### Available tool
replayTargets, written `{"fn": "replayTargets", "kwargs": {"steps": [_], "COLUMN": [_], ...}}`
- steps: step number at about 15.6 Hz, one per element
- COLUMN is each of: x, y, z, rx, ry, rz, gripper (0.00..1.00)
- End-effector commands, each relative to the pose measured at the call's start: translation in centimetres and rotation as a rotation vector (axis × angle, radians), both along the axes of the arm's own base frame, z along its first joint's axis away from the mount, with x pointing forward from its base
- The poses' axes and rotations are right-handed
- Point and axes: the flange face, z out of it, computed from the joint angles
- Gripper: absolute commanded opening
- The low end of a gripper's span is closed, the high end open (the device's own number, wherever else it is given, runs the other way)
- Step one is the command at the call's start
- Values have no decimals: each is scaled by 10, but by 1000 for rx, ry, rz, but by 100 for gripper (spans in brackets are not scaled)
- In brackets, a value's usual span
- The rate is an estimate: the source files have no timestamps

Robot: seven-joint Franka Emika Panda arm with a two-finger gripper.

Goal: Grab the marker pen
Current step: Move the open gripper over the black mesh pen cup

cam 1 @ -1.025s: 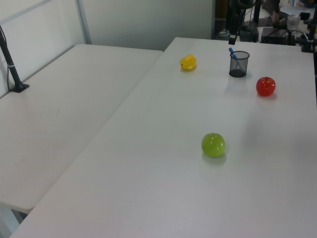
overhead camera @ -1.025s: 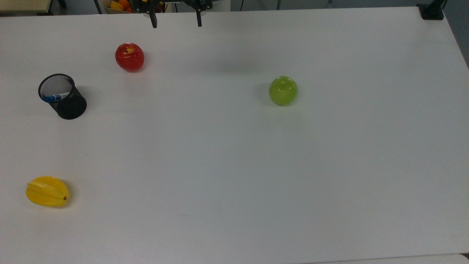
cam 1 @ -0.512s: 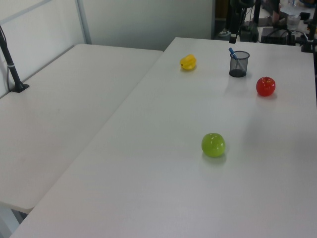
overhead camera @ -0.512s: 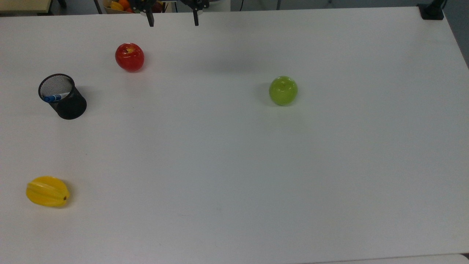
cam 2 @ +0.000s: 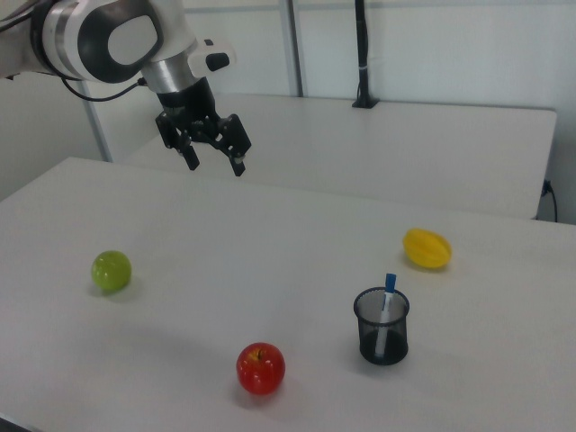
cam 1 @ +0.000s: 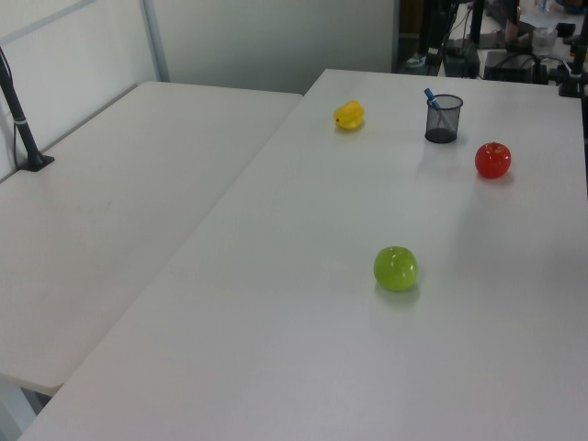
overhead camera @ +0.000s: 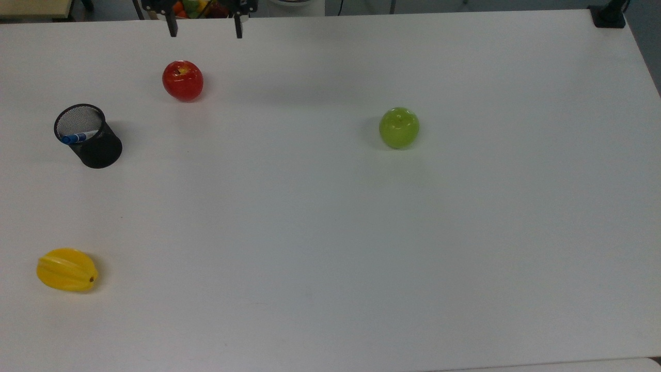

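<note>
Right view shows the pincer spread wide, empty, at upper left above the white counter, while the marker pen stands in a black mesh cup at lower right.

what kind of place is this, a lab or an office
Most likely a robotics lab: a robot arm with its hand open above a plain white table, test props such as a green apple and a mesh pen cup, and equipment behind.
</note>
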Motion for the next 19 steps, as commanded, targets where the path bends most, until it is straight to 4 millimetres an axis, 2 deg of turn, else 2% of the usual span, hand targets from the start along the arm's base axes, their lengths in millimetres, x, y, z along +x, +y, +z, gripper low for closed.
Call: {"fn": "replayTargets", "kwargs": {"steps": [1,2,6,10,14,19], "x": [2,4,12,13,18,26], "y": [-39,-49,-91,-131,-155,-183], "z": [5,4,-18,-39,-64,-97], "rx": [-28,-35,-67,-120,-152,-182], "ry": [-86,-118,-201,-263,-281,-287], "rz": [-31,-40,-75,-55,-57,-96], "gripper": [100,100,100,82,62,53]}}
